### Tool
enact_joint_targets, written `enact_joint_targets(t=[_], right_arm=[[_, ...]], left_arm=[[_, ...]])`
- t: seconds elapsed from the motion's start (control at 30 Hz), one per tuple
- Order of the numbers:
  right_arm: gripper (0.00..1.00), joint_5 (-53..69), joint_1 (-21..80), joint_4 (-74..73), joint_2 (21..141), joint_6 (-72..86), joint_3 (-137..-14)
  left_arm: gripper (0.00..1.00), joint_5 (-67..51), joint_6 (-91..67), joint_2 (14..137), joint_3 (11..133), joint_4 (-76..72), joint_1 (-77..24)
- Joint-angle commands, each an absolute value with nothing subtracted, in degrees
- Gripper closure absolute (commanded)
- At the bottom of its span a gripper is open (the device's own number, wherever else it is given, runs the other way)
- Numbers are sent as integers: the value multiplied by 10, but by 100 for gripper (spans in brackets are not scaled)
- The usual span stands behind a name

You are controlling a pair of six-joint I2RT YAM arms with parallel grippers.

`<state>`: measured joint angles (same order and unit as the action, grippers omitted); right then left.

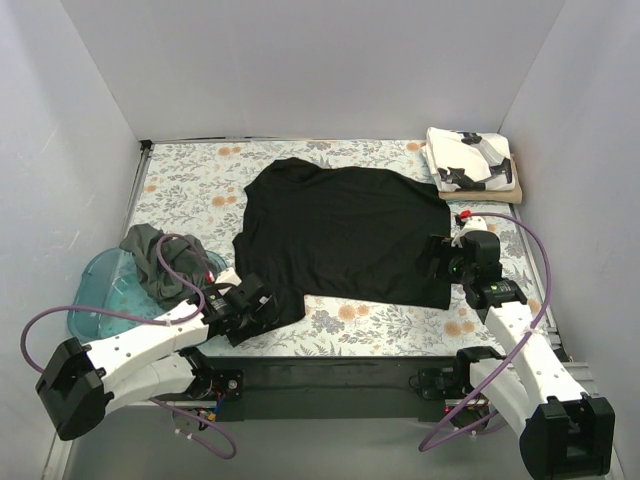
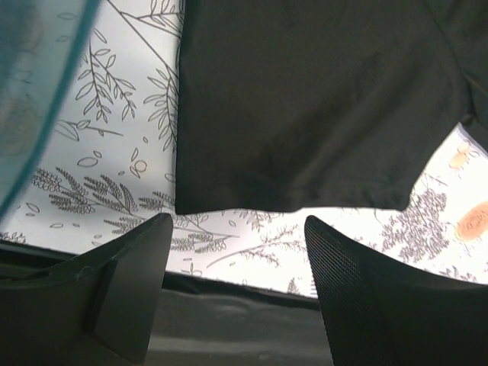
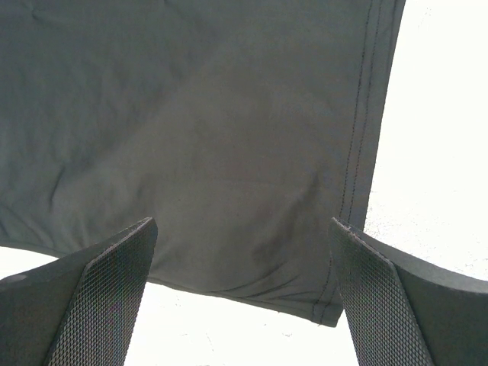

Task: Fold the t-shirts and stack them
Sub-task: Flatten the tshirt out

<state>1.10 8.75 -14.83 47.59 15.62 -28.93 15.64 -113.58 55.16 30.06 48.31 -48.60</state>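
The plain black t-shirt (image 1: 340,232) lies spread flat in the middle of the table. My left gripper (image 1: 262,303) is open and empty, just off the shirt's near-left sleeve (image 2: 305,114). My right gripper (image 1: 437,262) is open and empty over the shirt's near-right hem corner (image 3: 328,305). The dark grey-green t-shirt (image 1: 160,258) is bunched up on the blue tub. The white t-shirt with black print (image 1: 468,158) lies folded on the tan t-shirt (image 1: 485,193) at the far right corner.
A translucent blue plastic tub (image 1: 103,290) sits at the near left, its rim also in the left wrist view (image 2: 38,107). The floral table cover (image 1: 190,190) ends at a black front edge (image 1: 330,380). White walls close in three sides.
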Motion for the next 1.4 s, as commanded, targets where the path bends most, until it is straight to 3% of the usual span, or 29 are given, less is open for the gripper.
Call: enact_joint_targets(t=[0.0,0.3,0.43,0.47,0.6,0.9,1.07,1.37], right_arm=[[2,17,87,-130,476,149,-286],[2,12,87,-130,474,143,-288],[2,11,87,-131,471,142,-288],[2,11,87,-131,471,142,-288],[2,11,87,-131,469,142,-287],[2,24,87,-137,459,141,-287],[2,18,87,-146,445,141,-287],[2,3,87,-224,420,193,-295]], left_arm=[[31,197,-1267,583,301,483,-487],[36,236,-1303,665,301,481,-487],[44,241,-1310,696,296,457,-487],[52,239,-1308,697,296,453,-487],[65,243,-1300,699,294,432,-487],[72,240,-1272,727,294,389,-487],[100,240,-1262,746,311,393,-487],[100,235,-1223,679,317,394,-487]])
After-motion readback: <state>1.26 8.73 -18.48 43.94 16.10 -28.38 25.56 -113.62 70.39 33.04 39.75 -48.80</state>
